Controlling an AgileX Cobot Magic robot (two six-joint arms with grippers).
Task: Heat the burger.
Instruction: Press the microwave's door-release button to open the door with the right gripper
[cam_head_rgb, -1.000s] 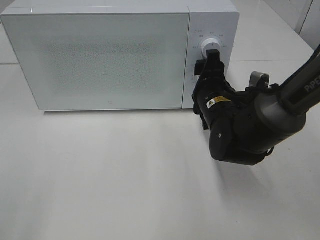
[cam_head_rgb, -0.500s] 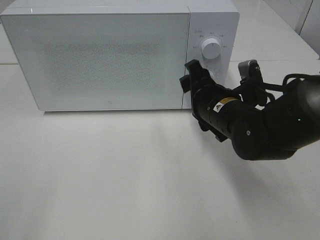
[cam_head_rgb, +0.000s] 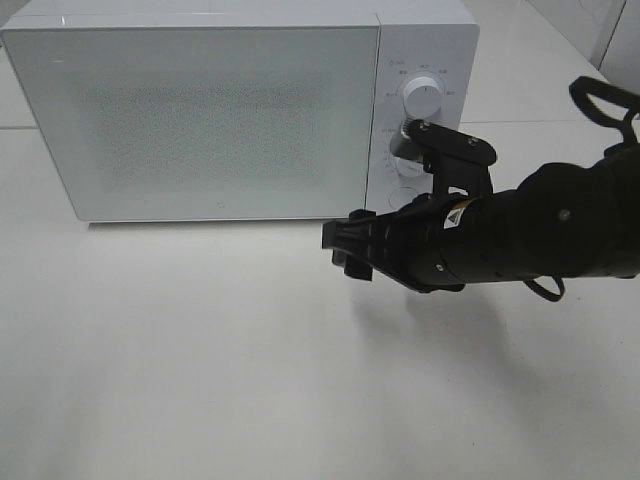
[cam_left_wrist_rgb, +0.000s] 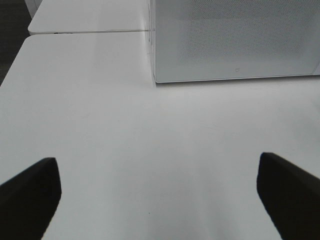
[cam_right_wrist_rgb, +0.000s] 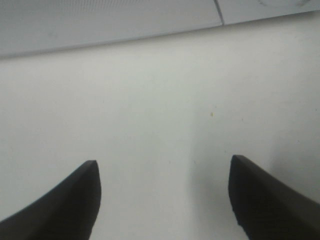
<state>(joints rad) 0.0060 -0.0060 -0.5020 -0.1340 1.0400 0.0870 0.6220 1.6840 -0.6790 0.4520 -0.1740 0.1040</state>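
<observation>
A: What colour is the microwave (cam_head_rgb: 240, 110)?
B: It is white. Its door (cam_head_rgb: 150, 130) carries a fine grey speckle of dots, denser in the middle and fading toward the edges. The knob (cam_head_rgb: 421, 98) is white too.
A: And the table (cam_head_rgb: 200, 360) under the fingers (cam_right_wrist_rgb: 60, 200)?
B: It is plain white, with a soft grey shadow beneath them.
A: The grippers themselves?
B: The right gripper (cam_head_rgb: 342, 250) and its arm (cam_head_rgb: 560, 225) are black, with a small yellow label (cam_head_rgb: 458, 211) behind the fingers. The left gripper (cam_left_wrist_rgb: 160, 195) is black as well.
</observation>
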